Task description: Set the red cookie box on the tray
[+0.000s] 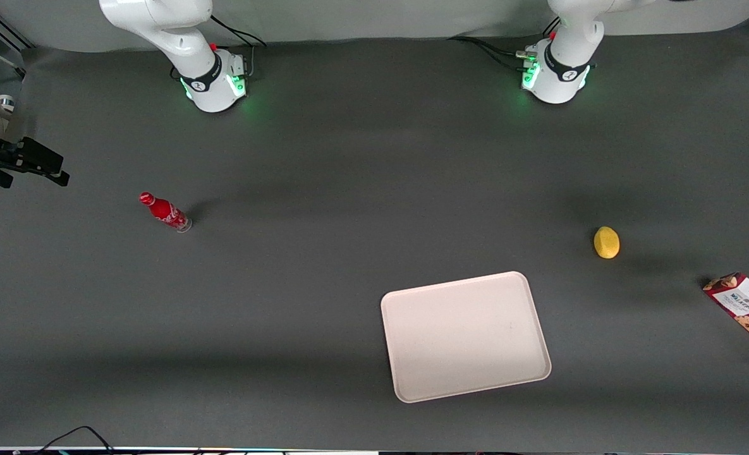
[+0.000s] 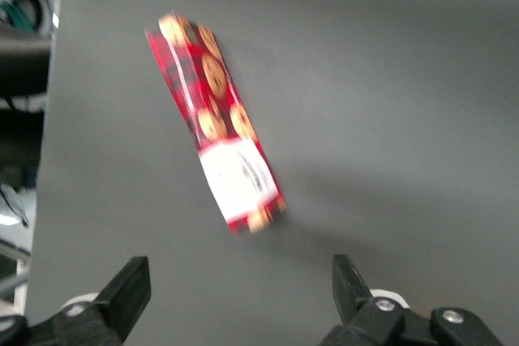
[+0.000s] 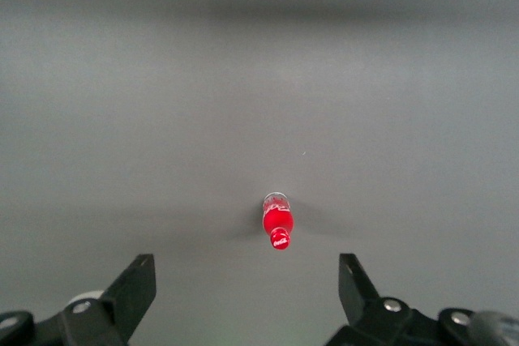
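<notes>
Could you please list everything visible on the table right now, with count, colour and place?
Long flat dark-red cookie box: one, red with white label, lying flat at the working arm's end of the table.
Large pale pinkish-white plastic tray: one, nothing on it, near the front camera.
Small yellow lemon: one, between tray and cookie box, farther from the camera.
Small red bottle: one, upright, toward the parked arm's end.
Left arm's hand: one, black fingers open, above the cookie box, apart from it.
</notes>
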Controlling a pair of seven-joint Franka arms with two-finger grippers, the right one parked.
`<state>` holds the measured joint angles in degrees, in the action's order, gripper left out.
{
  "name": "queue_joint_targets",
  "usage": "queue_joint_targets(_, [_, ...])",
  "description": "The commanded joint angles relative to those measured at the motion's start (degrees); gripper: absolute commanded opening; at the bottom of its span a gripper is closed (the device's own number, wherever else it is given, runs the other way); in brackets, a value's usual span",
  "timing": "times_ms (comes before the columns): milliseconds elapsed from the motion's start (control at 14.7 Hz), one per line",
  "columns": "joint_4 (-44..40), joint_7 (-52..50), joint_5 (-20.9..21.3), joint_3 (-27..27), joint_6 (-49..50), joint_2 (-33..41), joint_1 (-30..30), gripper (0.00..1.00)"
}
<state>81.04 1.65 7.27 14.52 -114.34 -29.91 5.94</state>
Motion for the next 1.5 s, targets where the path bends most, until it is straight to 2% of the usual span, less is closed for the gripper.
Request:
queue_joint_targets(0, [-2.99, 1.25, -1.02, 2.36, -13.41, -8.48, 1.52, 1.00])
queue_joint_targets(205, [-2.73, 5.97, -4.44, 2.45, -22.49, -12.88, 4.51, 1.00])
queue_joint_targets(409, [-2.82, 16.68, -14.79, 4.46, -26.18, -17.71, 5.84, 1.00])
queue_joint_targets(545, [-2.90, 21.53, -20.68, 5.17, -31.97, -21.58, 5.92, 1.00])
queue_joint_targets(682, [-3.08, 21.99, -22.90, 5.08, -36.46, -24.31, 5.93, 1.00])
queue_joint_targets(750, [-3.08, 21.30, -24.48, 5.00, -37.09, -24.84, 5.93, 0.65])
queue_joint_targets(818, [-3.43, 19.64, -27.89, 4.99, -37.10, -25.20, 5.93, 0.01])
queue_joint_targets(886, [-3.87, 18.93, -30.01, 4.99, -36.31, -25.55, 5.84, 0.00])
queue_joint_targets(1159, [-5.27, 18.39, -30.73, 4.91, -31.94, -24.85, 5.58, 0.00])
queue_joint_targets(1432, [-12.91, 13.31, -30.03, 6.57, -13.42, -21.70, 4.87, 0.00])
